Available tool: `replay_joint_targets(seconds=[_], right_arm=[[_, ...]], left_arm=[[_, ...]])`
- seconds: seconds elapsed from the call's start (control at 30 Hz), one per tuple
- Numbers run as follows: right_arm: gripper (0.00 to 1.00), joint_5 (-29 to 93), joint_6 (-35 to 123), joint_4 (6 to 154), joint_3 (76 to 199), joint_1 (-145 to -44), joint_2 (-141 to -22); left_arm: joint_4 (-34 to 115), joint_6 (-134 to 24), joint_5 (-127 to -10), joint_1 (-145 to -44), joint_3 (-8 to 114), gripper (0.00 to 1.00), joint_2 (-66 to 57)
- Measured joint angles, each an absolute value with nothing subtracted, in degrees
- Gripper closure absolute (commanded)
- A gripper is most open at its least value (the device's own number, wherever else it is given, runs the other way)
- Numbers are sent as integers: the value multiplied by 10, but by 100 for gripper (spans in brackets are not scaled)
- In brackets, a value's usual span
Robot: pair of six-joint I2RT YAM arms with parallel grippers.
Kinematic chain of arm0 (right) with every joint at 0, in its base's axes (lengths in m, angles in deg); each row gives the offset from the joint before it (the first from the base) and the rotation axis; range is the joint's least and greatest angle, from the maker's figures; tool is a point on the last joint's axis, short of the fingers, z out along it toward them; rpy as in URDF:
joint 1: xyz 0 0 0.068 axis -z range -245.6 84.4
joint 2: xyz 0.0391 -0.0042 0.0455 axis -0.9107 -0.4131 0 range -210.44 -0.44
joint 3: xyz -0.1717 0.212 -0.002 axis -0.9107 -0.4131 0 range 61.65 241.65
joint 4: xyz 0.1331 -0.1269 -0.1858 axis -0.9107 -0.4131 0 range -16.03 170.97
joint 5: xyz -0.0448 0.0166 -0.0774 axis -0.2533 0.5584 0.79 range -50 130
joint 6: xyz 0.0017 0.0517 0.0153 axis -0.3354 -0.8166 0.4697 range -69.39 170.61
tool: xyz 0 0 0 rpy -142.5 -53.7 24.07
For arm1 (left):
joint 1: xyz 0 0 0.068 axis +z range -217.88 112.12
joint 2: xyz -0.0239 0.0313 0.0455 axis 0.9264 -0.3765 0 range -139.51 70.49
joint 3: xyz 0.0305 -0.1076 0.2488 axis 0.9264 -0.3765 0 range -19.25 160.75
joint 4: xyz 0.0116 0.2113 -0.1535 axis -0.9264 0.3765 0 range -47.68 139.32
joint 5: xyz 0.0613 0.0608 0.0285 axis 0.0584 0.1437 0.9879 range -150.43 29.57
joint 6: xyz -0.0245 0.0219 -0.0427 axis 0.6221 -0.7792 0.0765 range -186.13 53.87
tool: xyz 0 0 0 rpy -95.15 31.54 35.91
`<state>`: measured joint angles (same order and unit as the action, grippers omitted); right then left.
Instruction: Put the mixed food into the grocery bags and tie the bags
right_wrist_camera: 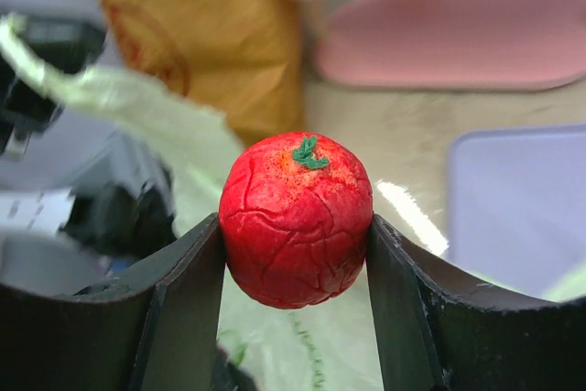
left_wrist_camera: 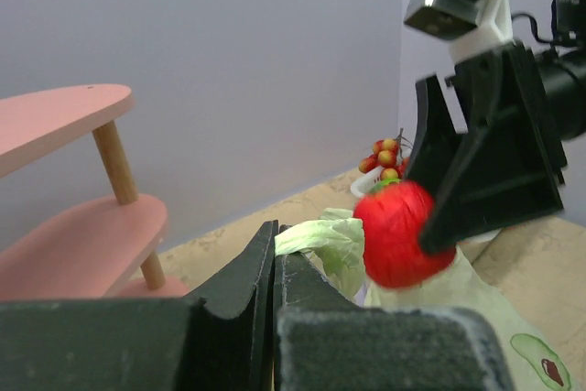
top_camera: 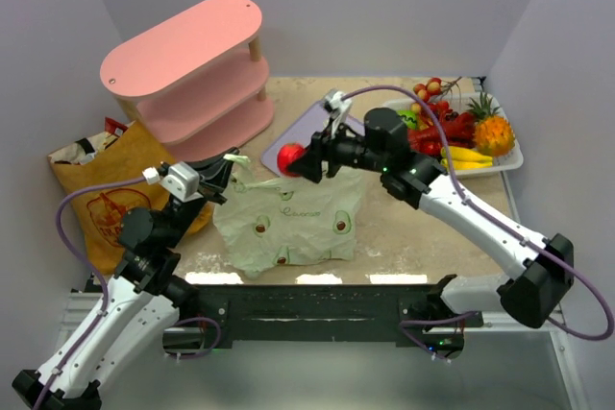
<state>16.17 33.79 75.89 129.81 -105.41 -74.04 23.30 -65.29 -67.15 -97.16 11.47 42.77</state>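
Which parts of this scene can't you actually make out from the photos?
- Inside the green bag: top view, it lies flat, so its contents cannot be told.
- Contents of the paper bag: top view, the pink shelf and left arm cover part.
- Fruit on the tray: top view, the right arm covers some; others are too small.
- Right wrist view: everything behind the red fruit is blurred.

Wrinkled red tomato [right_wrist_camera: 295, 199] with green stem, clamped in the right gripper [right_wrist_camera: 295, 254] over the far edge of a flat pale-green plastic bag [top_camera: 288, 223] with avocado prints, handle pinched by the left gripper [left_wrist_camera: 276, 258], brown paper bag [top_camera: 96, 204] slumped at left
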Motion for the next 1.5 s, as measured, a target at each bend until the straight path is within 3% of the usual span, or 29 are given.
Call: replay_joint_targets(seconds=[0.3, 0.57, 0.8, 1.03, 1.5], right_arm=[[96, 109, 342, 768, 1256, -1140, -745], [100, 164, 344, 770, 1266, -1140, -733], [100, 213, 396, 749, 1385, -1139, -829], [100, 193, 479, 647, 1406, -1139, -911], [100, 98, 526, 571, 1356, -1140, -829]], left_arm=[[233, -653, -644, -972, 110, 100, 429], [232, -653, -655, -972, 110, 100, 432], [232, -659, -672, -972, 110, 100, 433], [232, -668, -672, -972, 110, 100, 435], [233, -668, -660, -972, 110, 100, 433]])
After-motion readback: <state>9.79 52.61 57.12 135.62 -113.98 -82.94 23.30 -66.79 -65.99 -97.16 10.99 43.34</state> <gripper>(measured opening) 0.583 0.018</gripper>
